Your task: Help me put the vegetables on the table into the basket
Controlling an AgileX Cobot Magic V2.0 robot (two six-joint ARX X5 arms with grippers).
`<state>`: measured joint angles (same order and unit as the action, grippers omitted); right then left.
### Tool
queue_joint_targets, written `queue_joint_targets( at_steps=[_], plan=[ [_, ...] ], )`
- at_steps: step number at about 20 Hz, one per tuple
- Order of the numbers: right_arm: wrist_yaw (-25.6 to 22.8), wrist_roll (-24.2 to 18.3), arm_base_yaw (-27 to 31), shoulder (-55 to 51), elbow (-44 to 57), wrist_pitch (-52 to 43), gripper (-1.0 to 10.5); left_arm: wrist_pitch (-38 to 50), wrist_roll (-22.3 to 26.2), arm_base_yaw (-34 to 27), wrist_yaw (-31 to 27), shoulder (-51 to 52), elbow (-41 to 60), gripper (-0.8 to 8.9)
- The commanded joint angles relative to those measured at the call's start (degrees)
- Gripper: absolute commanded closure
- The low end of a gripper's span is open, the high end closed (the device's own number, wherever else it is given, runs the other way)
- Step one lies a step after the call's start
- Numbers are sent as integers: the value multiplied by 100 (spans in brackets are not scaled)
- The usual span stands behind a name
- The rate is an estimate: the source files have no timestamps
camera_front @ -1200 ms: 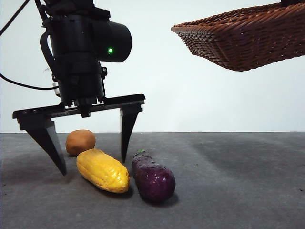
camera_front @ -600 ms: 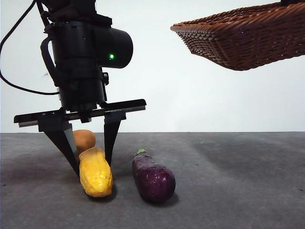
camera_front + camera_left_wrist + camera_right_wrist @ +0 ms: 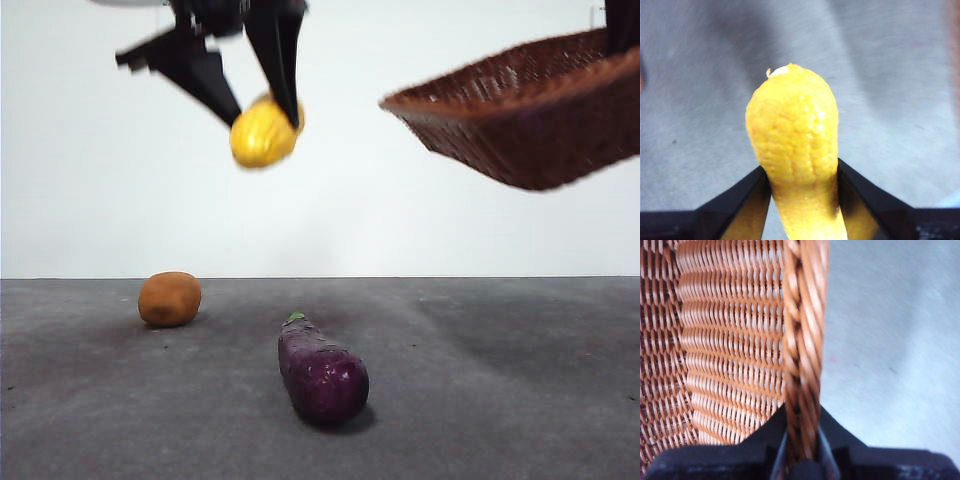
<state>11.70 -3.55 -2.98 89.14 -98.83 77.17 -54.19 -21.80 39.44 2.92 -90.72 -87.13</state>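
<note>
Okay, left claw (image 3: 262, 112) is clamped on the corn cob (image 3: 263, 132) high above the surface (image 3: 480, 380). I see the cob's long axis running out from between the jaws, free end pointing away from the claw and down toward the front camera. Right claw (image 3: 802, 452) is pinched on the basket (image 3: 540, 130) rim, holding it in the air, tilted. Potato (image 3: 169, 298) and eggplant (image 3: 322, 374) lie on the surface, apart; eggplant's long axis runs front to back, green stem end pointing away from the camera.
</note>
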Motion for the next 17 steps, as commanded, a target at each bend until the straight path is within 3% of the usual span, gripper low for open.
queue_joint_targets(
  at_steps=[1, 7, 13, 17],
  plan=[
    [-20, 289, -9, -48, 254, -15, 963, 59, 179, 149, -15, 232, 35, 818],
    [-22, 658, -660, -48, 1132, -197, 962, 372, 264, 549, 4, 323, 35, 818],
    [-234, 1161, -1685, -48, 1231, -361, 962, 570, 256, 625, 7, -33, 35, 814],
    [-304, 1401, -2184, -48, 1231, -385, 962, 802, -249, 560, 59, -201, 35, 801]
  ],
)
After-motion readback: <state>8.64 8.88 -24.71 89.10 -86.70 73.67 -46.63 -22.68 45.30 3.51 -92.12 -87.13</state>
